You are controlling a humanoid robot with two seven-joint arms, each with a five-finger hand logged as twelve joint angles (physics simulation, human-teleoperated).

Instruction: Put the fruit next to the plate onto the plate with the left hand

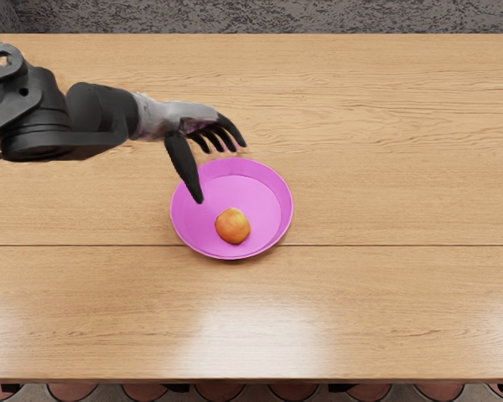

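A pink plate (268,186) lies at the middle of the wooden table. An orange-red fruit (232,226), like an apple or peach, rests inside it, toward its front. My left hand (203,151) hangs over the plate's back-left rim, its arm coming in from the left edge. Its fingers (226,134) are spread and hold nothing; the thumb (185,169) points down over the plate's left side. The fruit lies apart from the hand, a short way in front of it. The right arm is out of sight.
The wooden table (386,285) runs across the whole view, its back edge near the top and its front edge near the bottom. A seam crosses it just under the plate.
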